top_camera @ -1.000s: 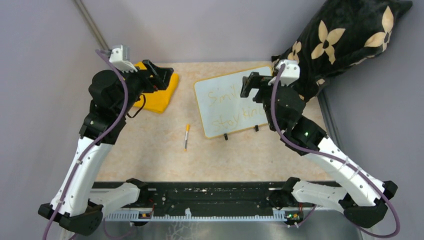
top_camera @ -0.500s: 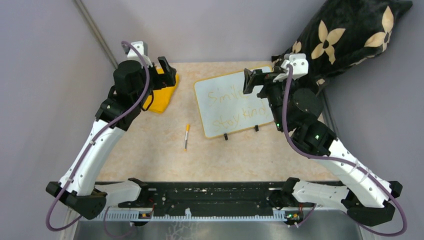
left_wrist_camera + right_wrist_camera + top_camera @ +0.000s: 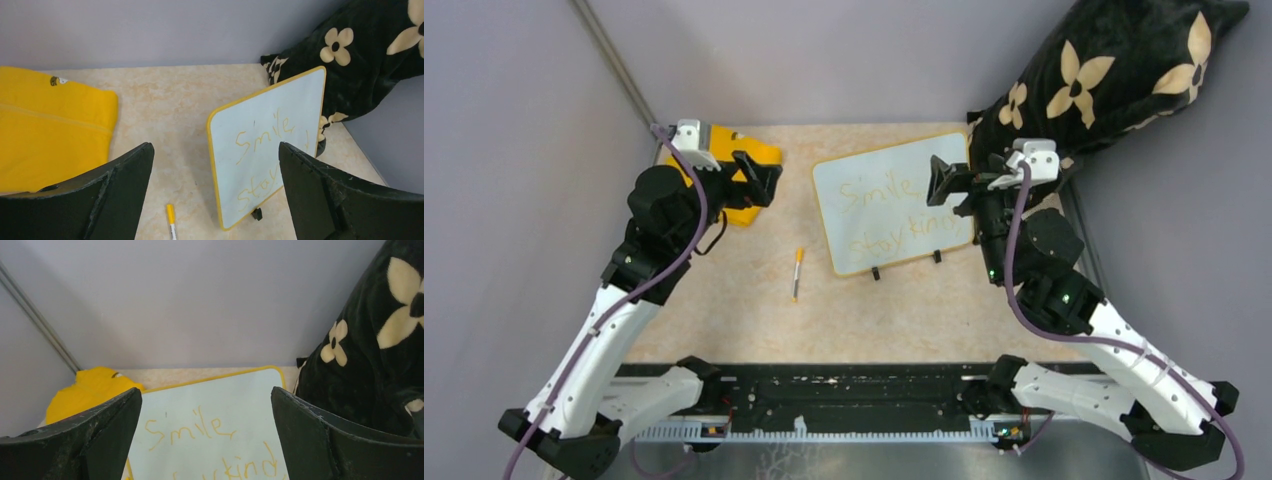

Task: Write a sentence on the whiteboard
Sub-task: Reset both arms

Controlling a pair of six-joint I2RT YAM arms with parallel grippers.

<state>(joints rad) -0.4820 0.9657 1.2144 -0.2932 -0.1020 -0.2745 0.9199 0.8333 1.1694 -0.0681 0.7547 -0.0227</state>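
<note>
Tabletop (image 3: pixel 904 310), beige and marbled, carries all items under review. Black floral fabric (image 3: pixel 1124 70) is heaped at the far right corner, just behind the board. Both arms are raised over the far half of the table. The left gripper (image 3: pixel 762 176) hovers above the yellow cloth (image 3: pixel 50 130) with its jaws spread wide and nothing between them. The right gripper (image 3: pixel 948 182) hangs over the right part of the board, likewise spread wide and empty. The whiteboard (image 3: pixel 874 220) stands at the far right of the table, propped at a backward tilt on its two black clip feet (image 3: pixel 876 273), its right edge next to the fabric. The marker (image 3: pixel 797 273) lies flat on the table between cloth and board, near the board's left corner but not touching it, well clear of both grippers; whether it is capped cannot be determined. The sentence (image 3: pixel 192 429) is legible in thin yellow-orange script, "Smile" on the upper line and "Stay kind" below it. Assessment: the writing appears complete, the tool is set down and both grippers are released, so little or nothing seems left to do.
</note>
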